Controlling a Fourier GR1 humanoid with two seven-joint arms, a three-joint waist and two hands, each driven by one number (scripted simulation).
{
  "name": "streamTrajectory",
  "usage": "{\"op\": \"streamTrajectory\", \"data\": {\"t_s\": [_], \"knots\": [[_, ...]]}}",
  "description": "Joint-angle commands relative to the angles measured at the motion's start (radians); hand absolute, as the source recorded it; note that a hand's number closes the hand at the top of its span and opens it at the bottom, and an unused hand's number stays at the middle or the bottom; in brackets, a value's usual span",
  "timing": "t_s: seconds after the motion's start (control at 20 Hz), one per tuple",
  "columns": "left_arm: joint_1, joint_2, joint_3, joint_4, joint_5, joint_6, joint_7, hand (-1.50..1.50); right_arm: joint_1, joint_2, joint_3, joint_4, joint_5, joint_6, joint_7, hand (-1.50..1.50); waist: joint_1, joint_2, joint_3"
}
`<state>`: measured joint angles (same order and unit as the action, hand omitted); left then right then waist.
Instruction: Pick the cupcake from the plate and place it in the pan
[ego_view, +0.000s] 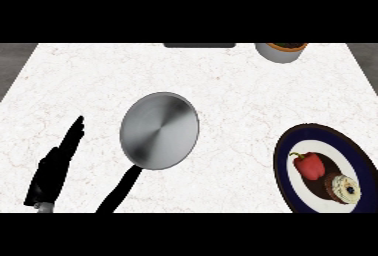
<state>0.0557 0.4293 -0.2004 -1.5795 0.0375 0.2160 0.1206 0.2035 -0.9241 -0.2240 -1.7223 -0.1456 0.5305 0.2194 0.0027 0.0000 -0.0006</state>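
squarely on the right-hand side of the white, faintly veined bench (244, 85), near its front edge, the cupcake (344, 189) sits on a round plate (279, 159) with a glossy dark-blue rim and a white centre. the cake shows a pale, swirled top with a dark spot in the middle, over a dark brown base. just beside it on the same plate, toward the bench's back edge, lies a smooth red pepper (310, 165) with a short green stem. the pan (159, 131), a shallow round disc of brushed grey metal, stands toward the left of the bench's middle, well apart from the plate, with nothing in it. its slim black handle (122, 192) runs toward the front edge. the robot's left hand (55, 167), matte black, shows near the front left corner, fingers straight and held together, pointing toward the back edge, holding nothing. at the back edge, toward the right corner, stands a grey round pot (280, 51) with a brown-orange filling, cut off by the view. a flat dark slab (199, 45) lies at the middle of the back edge.
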Motion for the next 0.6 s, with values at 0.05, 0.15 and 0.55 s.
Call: {"op": "streamTrajectory", "data": {"t_s": [0.05,0.15,0.55], "knots": [[-0.069,-0.029,0.005,0.013,-0.016,-0.006,0.058,0.00,-0.021,-0.048,0.026,-0.068,0.015,0.089,0.135,-1.50,-0.007,0.000,0.000],[-0.022,-0.060,-0.011,0.042,-0.058,0.018,-0.013,0.00,-0.057,0.005,0.096,-0.057,0.083,0.074,0.166,-1.50,0.000,0.001,0.000],[-0.008,-0.093,0.027,0.018,-0.090,-0.024,0.013,0.00,-0.127,0.103,0.079,-0.105,0.088,0.181,0.325,-1.50,-0.002,0.000,0.000]]}}
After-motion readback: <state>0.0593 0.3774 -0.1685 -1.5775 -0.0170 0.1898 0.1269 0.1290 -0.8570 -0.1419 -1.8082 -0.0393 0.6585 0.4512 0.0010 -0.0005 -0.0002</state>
